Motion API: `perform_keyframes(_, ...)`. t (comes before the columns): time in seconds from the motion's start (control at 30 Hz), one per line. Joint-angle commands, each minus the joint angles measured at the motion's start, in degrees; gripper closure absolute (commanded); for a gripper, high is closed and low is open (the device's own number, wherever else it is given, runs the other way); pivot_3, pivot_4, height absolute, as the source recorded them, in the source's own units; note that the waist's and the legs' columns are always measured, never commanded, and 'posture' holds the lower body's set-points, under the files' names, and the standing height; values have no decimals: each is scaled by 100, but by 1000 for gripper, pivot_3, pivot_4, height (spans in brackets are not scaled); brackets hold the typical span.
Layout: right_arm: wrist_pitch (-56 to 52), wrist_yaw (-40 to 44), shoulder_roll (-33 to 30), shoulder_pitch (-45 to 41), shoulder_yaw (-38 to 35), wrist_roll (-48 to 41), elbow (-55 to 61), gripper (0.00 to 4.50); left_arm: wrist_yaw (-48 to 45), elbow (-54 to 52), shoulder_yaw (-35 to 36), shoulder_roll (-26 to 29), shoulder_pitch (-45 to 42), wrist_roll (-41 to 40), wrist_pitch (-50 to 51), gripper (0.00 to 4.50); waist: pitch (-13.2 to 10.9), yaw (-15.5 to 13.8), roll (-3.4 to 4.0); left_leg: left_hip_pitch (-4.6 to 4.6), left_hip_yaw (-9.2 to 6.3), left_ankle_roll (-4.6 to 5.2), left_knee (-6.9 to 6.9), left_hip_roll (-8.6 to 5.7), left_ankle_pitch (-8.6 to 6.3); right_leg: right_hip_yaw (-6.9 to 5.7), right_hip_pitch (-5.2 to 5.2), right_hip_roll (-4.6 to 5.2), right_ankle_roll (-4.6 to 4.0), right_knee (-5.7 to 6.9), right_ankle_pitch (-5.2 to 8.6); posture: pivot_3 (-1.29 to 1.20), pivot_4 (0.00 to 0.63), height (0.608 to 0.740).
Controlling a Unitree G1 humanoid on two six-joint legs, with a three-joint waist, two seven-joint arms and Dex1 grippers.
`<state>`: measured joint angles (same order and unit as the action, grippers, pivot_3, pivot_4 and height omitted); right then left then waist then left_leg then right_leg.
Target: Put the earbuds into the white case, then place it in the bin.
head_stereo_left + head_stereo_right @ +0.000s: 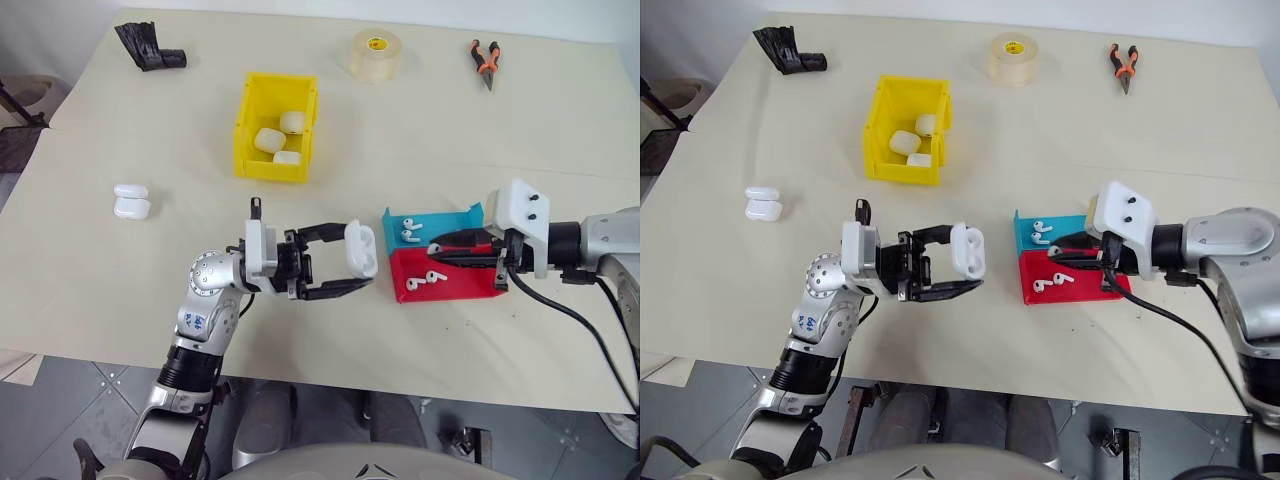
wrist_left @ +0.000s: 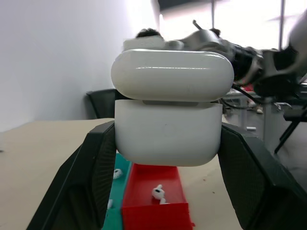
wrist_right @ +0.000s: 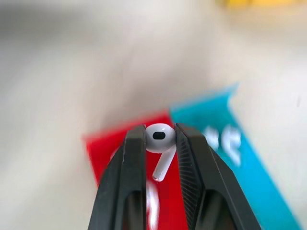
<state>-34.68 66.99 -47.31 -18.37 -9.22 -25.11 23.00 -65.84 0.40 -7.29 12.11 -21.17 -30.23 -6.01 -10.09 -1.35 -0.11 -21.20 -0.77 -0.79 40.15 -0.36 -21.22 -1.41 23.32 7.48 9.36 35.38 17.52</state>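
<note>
Both pincers, left (image 1: 358, 268) and right (image 3: 160, 143), are clamped on white things above the table.

White earbud (image 3: 159, 138) pinched between two black fingers (image 3: 130, 158), above red tray (image 3: 103, 153) and blue tray (image 3: 240, 143)

Beige table (image 1: 150, 300) — grey tiled floor (image 1: 60, 400), white wall (image 2: 57, 57), perhaps windows (image 2: 249, 19).

The room was bright and evenly lit, so shadows on the table (image 1: 120, 290) fell soft. Daylight blew out the windows (image 2: 240, 19) behind. Beyond the sharp earbud (image 3: 159, 138), the red tray (image 3: 103, 153) smeared into blur.
</note>
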Motion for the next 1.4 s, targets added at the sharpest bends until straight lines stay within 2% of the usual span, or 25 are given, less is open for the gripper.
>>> perform_keyframes(0.03, 264, -394, 595, 123, -599, -882, 476, 3925, -110, 16, 29, -113, -249, -304, 244, 1722, 0, 3, 0, 0, 2, 0, 0, 0, 0, 3, 1, 1, 0, 2, 0, 0, 150, 740)
perform_keyframes(0.17, 656, -1151, 1600, 361, -844, -1456, 868, 3925, -295, 96, 74, -64, -385, -425, 523, 1722, 1, 16, -1, 2, -5, -2, 0, 1, 1, -2, 0, -2, 0, 6, 0, 0, 150, 740)
perform_keyframes(0.37, 841, -2043, 2515, 851, -646, -1959, 1357, 3925, -429, 20, 95, 58, -512, -573, 1024, 1722, 1, 41, 1, 5, -6, -4, 0, 1, 3, 2, 0, -4, 0, 13, 0, 0, 150, 740)
perform_keyframes(0.47, 820, -2338, 2780, 970, -516, -2233, 1480, 3925, -419, -32, 93, 27, -614, -603, 1212, 1722, 1, 81, 1, 5, -4, -6, -2, -1, 4, 6, 2, -4, -1, 15, 1, 0, 150, 740)
perform_keyframes(0.77, 1212, -2509, 3094, 1116, 328, -2030, 1426, 3925, -410, -128, 133, -42, -639, -626, 1385, 1722, 2, 158, 1, 8, -7, -6, -4, 0, 5, 8, 3, -5, -1, 18, 1, 0, 150, 740)
perform_keyframes(1.1, 1584, -2372, 2949, 1139, 515, -1840, 1058, 3925, -340, -294, 146, -84, -502, -601, 1374, 1722, 2, 152, 1, 7, -7, -5, -4, -1, 5, 10, 2, -4, -1, 16, 1, 0, 150, 740)
perform_keyframes(1.4, 1934, -1894, 2575, 1301, 822, -1392, 746, 3925, -302, -298, 142, -166, -497, -591, 1327, 1722, 2, 150, 1, 7, -5, -6, -4, 0, 5, 10, 3, -5, -1, 16, 1, 0, 150, 740)
